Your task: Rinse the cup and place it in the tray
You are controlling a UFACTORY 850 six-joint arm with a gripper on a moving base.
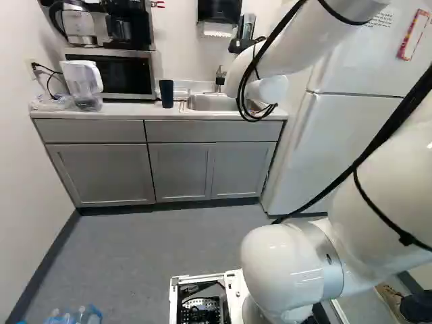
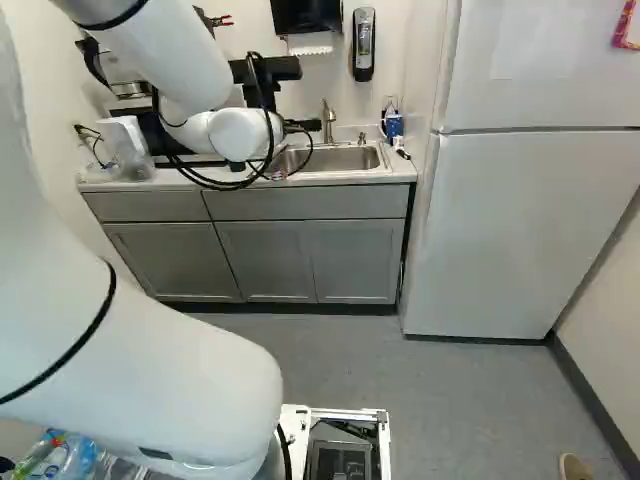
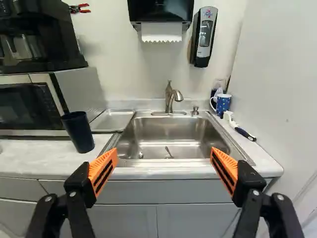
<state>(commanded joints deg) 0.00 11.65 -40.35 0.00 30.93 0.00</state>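
upper left of the left base view, dark cup (image 1: 167, 94) is standing upright on the counter (image 1: 128, 111), near the tray (image 3: 113, 120). gripper (image 3: 164, 151) is facing the sink (image 3: 168, 128), fingers standing wide, holding nothing. i'm reading this as pre-grasp; next move is needing a shift rightward before closing.

Gray cabs (image 1: 181, 172), white fridge (image 2: 520, 230), gray flr (image 1: 162, 243), wht walls (image 3: 119, 64).

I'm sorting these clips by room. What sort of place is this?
Probably an office or break-room kitchenette: a sink set in a counter, a microwave and a fridge.
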